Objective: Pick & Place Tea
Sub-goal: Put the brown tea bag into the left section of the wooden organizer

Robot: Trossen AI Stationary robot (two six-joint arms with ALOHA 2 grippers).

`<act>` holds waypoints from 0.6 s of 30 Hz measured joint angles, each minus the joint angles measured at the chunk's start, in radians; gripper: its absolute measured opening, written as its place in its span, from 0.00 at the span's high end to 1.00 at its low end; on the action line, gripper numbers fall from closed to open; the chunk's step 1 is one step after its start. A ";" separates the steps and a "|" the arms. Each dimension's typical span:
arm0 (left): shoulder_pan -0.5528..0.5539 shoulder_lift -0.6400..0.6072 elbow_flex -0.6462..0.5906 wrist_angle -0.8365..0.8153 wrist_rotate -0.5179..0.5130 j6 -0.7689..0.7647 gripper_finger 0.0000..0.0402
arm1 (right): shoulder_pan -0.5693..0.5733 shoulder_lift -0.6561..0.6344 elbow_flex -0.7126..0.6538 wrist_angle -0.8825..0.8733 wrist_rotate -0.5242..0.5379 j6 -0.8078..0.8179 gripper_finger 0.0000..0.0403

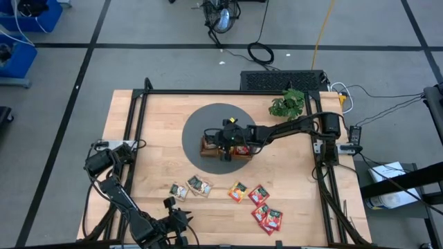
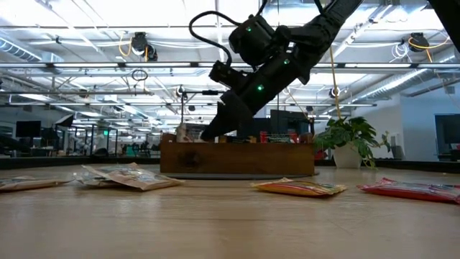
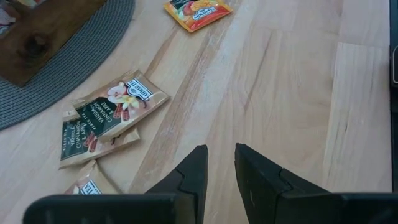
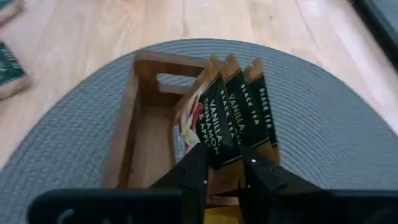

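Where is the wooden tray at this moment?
In the high view the wooden tray sits on the round grey mat mid-table, under the right gripper.

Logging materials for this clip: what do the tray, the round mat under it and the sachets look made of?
Tray: brown wood, matte, with visible grain. Mat: grey, seemingly woven fabric, ribbed in rings. Sachets: probably printed paper or foil laminate, with crimped edges.

Right arm (image 1: 291, 128): matte black, tubular links joined by bulky cylindrical joints, small green indicator lights glowing on the wrist housing, a black cable looping above it. Left arm (image 1: 121, 197): same black construction. Fingers (image 3: 194, 171): dark, angular, wedge-shaped, with stepped edges.
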 joint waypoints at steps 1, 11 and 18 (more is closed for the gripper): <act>0.000 0.000 0.000 0.000 0.000 0.000 0.78 | 0.000 0.000 0.000 0.000 -0.016 0.006 0.82; 0.000 0.000 0.000 0.000 0.000 -0.003 0.78 | -0.001 -0.006 0.000 0.077 -0.016 0.013 0.55; 0.000 0.000 0.000 0.001 0.005 -0.004 0.78 | 0.003 -0.060 0.000 0.063 0.071 -0.031 0.51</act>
